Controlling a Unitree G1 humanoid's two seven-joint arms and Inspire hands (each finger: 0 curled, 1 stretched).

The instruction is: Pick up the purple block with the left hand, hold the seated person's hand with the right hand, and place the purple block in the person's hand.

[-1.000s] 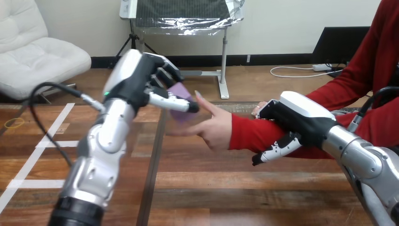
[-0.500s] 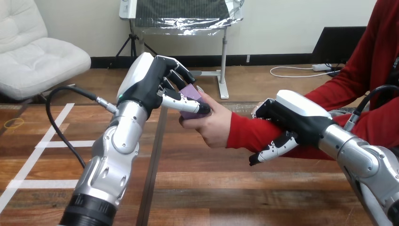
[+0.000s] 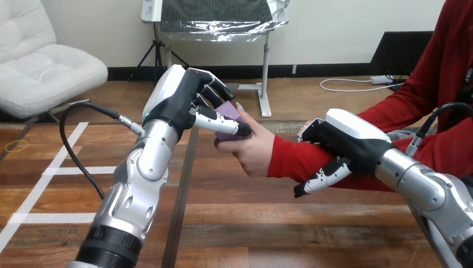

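Observation:
The purple block (image 3: 228,110) sits above the table's middle, pinched between the thumb and curled fingers of my left hand (image 3: 184,103). The person's hand (image 3: 248,148) reaches in from the right in a red sleeve, and its fingers curl up around the block's underside and far side, so both hands are on the block. My right hand (image 3: 346,142) lies over the person's forearm (image 3: 301,159) just behind the wrist, its fingers wrapped round the far side and its thumb hanging down the near side.
The wooden table (image 3: 268,223) stretches below both arms. White tape lines (image 3: 44,178) mark its left part, and a small yellow ring (image 3: 17,146) lies near the left edge. A black cable (image 3: 78,156) loops off my left forearm.
My left hand carried the block rightward into the person's hand, whose fingers went from stretched out to curled round it. In the last half second almost nothing moved. My right hand stayed on the forearm.

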